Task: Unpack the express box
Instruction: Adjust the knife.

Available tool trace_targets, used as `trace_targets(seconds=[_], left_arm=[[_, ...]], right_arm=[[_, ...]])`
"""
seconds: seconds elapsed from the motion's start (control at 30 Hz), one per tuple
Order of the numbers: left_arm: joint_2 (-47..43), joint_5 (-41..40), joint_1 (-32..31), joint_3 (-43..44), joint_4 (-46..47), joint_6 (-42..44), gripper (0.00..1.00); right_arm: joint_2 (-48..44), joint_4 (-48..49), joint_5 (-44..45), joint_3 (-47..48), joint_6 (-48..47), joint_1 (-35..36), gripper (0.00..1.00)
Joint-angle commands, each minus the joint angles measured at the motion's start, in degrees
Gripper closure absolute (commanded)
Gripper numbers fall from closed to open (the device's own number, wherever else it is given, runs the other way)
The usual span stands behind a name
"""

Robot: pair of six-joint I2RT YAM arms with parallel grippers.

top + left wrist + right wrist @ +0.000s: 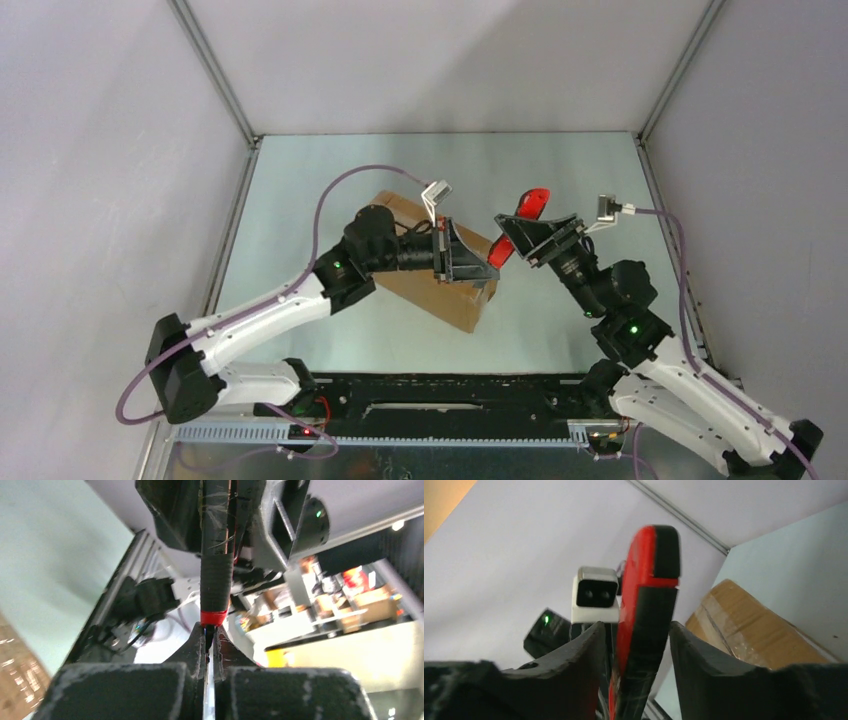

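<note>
Status: express box [455,300] sits left of centre on the bench [560,330], seam taped shut, so unpacking is not begun. Your left fingers [196,647] are clamped on the red-and-black tool [533,203]; your right fingers [584,652] stand apart around it.

The express box [445,298] lies on the table [545,340], a tool [535,203] at its right.

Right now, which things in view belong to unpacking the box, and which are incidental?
Job: brown corrugated cardboard express box; red-and-black handled tool, pinched by left gripper, right gripper open around it.
Incidental: purple cable; grey enclosure wall.
</note>
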Motion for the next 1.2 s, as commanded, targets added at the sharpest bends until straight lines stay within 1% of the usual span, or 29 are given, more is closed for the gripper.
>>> trace_targets(seconds=[0.0, 0.03, 0.17, 0.2, 0.23, 0.3, 0.37, 0.47, 0.5, 0.57, 0.63, 0.73, 0.77, 0.8, 0.83, 0.87, 0.9, 0.93, 0.97, 1.03, 1.07, 1.1, 1.17], left_arm=[[-2.42, 10.56, 1.79, 8.29, -20.79, 17.1, 1.0], [-2.36, 11.1, 1.94, 9.03, -23.35, 19.0, 1.0], [-1.17, 13.63, 2.19, 10.65, -27.61, 22.53, 1.0], [-1.08, 14.08, 2.19, 10.76, -27.77, 22.6, 1.0], [-0.91, 14.67, 2.17, 10.78, -27.24, 22.52, 1.0], [-0.4, 16.04, 2.18, 11.24, -27.21, 22.5, 1.0], [0.04, 17.58, 2.19, 11.42, -26.89, 22.44, 1.0], [0.53, 18.97, 2.06, 12.06, -26.85, 22.59, 1.0], [0.63, 19.12, 2.17, 12.36, -27.33, 22.72, 1.0], [1.15, 19.48, 2.26, 12.99, -28.19, 23.32, 1.0], [1.47, 20.17, 2.22, 13.16, -27.85, 23.13, 1.0], [1.93, 20.74, 2.57, 13.33, -27.37, 22.67, 1.0], [1.96, 20.98, 2.65, 13.37, -27.33, 22.56, 1.0], [2.08, 20.93, 2.65, 13.48, -27.56, 22.68, 1.0], [2.24, 21.17, 2.66, 13.65, -27.74, 22.84, 1.0], [2.61, 20.95, 2.67, 14.09, -28.52, 23.47, 1.0], [2.79, 19.99, 2.67, 15.07, -31.07, 25.16, 0.93], [2.95, 18.16, 2.73, 16.33, -34.71, 27.68, 0.76], [3.13, 14.26, 2.77, 18.36, -39.34, 31.12, 0.59], [3.79, 9.37, 3.06, 22.47, -47.32, 36.78, 0.28], [4.46, 6.58, 3.18, 25.03, -51.11, 39.75, 0.16], [5.59, 3.2, 3.24, 27.99, -55.68, 43.44, 0.12], [9.07, -3.68, 3.24, 34.92, -65.18, 51.15, 0.09]], right_arm=[[-4.74, -7.53, -15.93, -0.23, 2.04, -3.42, 0.38], [-5.75, -8.81, -17.73, -0.28, 2.05, -3.75, 0.34], [-8.46, -10.36, -21.59, -1.03, 2.04, -4.19, 0.34], [-8.19, -10.08, -23.03, -1.07, 2.06, -4.22, 0.36], [-7.67, -9.39, -24.58, -1.07, 2.09, -4.23, 0.41], [-6.98, -9.14, -25.9, -1.07, 2.04, -4.23, 0.43], [-6.22, -8.82, -27.49, -1.24, 1.81, -4.23, 0.49], [-5.17, -8.78, -28.98, -1.25, 0.88, -4.21, 0.52], [-4.79, -8.46, -29.57, -1.25, 0.69, -4.17, 0.56], [-4.08, -8.08, -30.71, -1.25, 0.65, -4.19, 0.59], [-3.66, -8.21, -31.83, -1.25, 0.49, -4.19, 0.67], [-4.21, -9.25, -32.74, -1.37, -0.18, -4.19, 0.69], [-4.65, -9.6, -32.71, -1.56, -0.33, -4.16, 0.72], [-5.19, -10.05, -32.48, -1.64, -0.36, -4.18, 0.84], [-5.53, -10.63, -32.03, -1.73, -0.24, -4.22, 0.99], [-6.07, -11.43, -30.89, -1.88, 0.1, -4.23, 1.0], [-6.97, -12.53, -29.1, -2.3, 0.79, -4.23, 1.0], [-8.09, -13.43, -26.84, -3.04, 1.8, -4.23, 1.0], [-9.79, -14.84, -23.85, -4.02, 2.78, -4.23, 1.0], [-14.04, -17.11, -17.35, -6.54, 4.49, -4.35, 1.0], [-16.18, -18.88, -14.54, -7.62, 5.79, -4.65, 1.0], [-18.13, -21.54, -12.04, -8.47, 7.08, -5.24, 1.0], [-21.99, -26.73, -5.76, -9.82, 10.38, -5.7, 1.0]])
